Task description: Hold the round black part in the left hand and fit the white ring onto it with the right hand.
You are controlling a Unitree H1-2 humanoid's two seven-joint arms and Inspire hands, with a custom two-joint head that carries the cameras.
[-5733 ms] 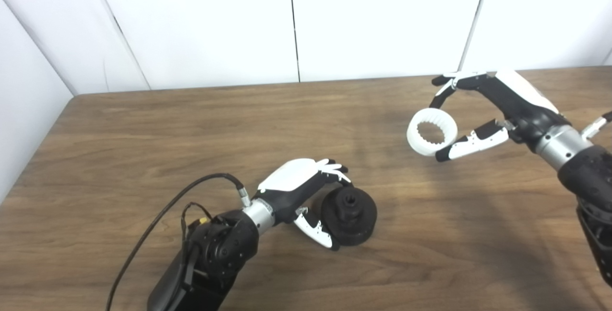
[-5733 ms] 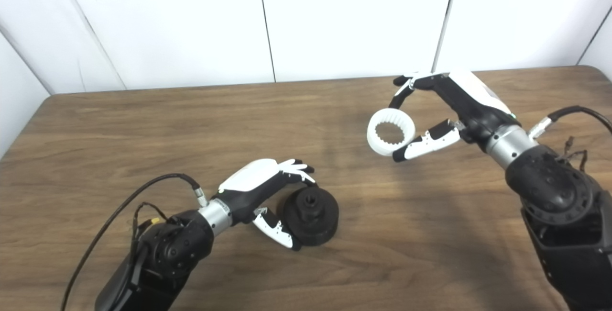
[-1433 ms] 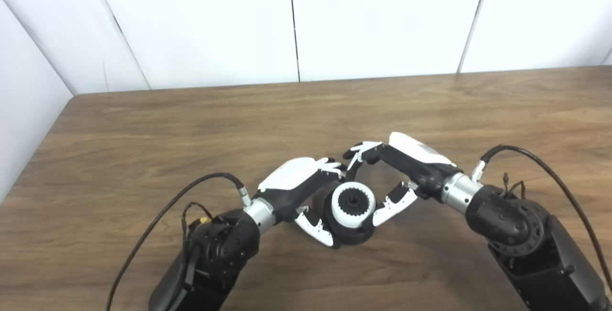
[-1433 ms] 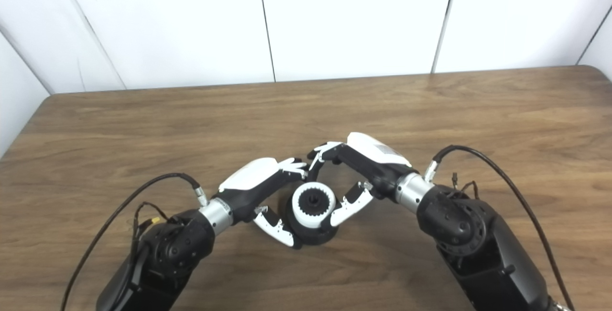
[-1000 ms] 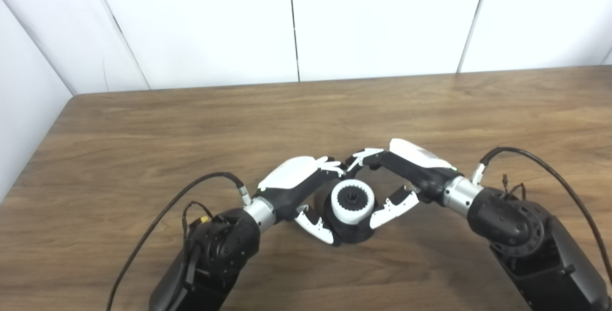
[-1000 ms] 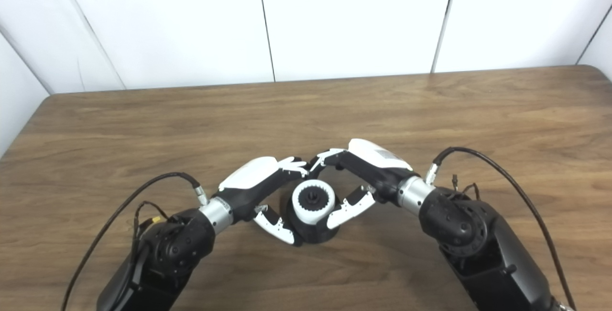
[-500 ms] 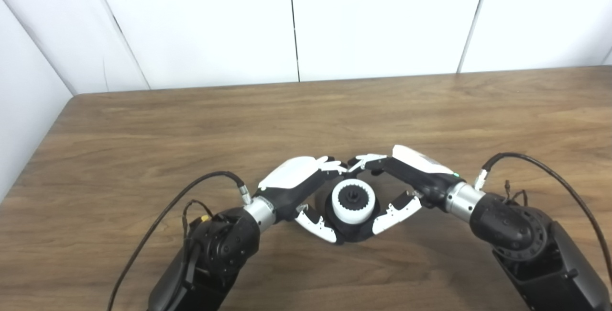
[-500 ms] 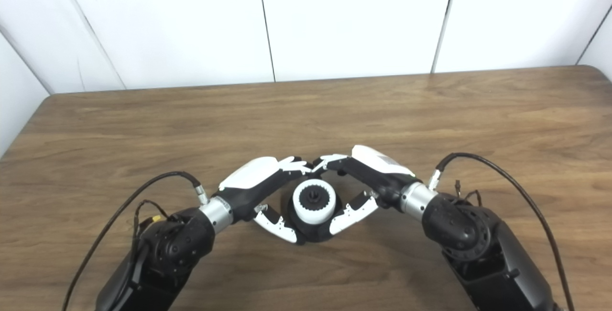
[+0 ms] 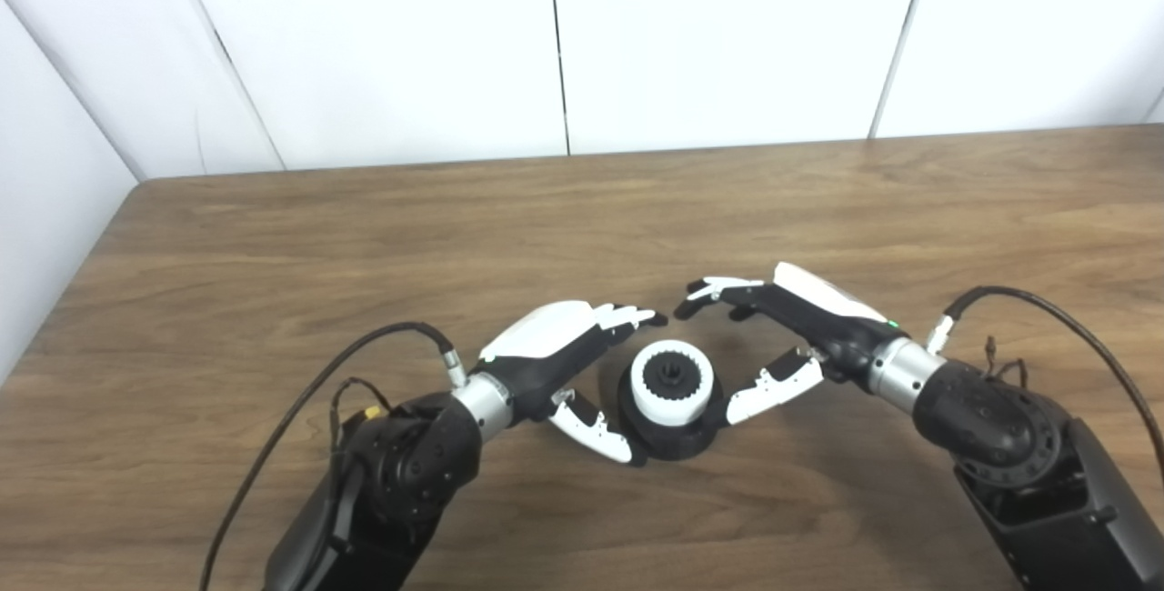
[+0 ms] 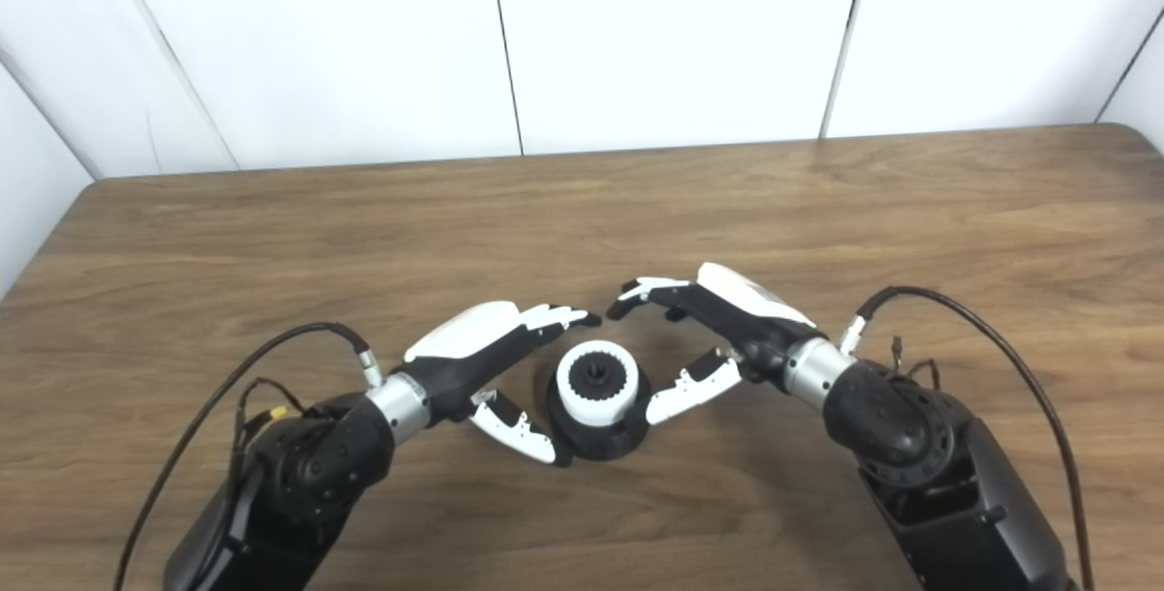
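White wall panels with dark seams back a brown wood-grain desk [image 9: 273,236], matte, carrying one assembly and both arms.

Item 1, black part [image 9: 671,435]: round, dull dark disc with a raised hub, flat on the desk between the two hands. Only its lower rim and hub centre show; the rest is covered by the ring. Flat seating looks deliberate: the desk bears the load, so neither hand needs to.

Item 2, ring [image 9: 671,379]: white, smooth plastic look, thick-walled, toothed inside. It sits level on the hub, teeth around the dark centre, apparently fully seated. Judged: fitting done.

Item 3, left hand [image 9: 568,364]: white shell over black body, fingers [image 9: 627,316] spread and arched past the far side of the ring, thumb low by the part's near-left rim. Whether the thumb tip touches the rim cannot be told. It grips nothing; it brackets the part, probably as a guard against sliding.

Item 4, right hand [image 9: 782,336]: same finish, mirrored pose. Its fingers [image 9: 714,289] are spread, clear of the ring on the far right; the thumb points at the part's right rim without evident contact. Holds nothing. The posture reads as release.

Item 5, cables: black, looped from each wrist, lying well clear of the assembly.
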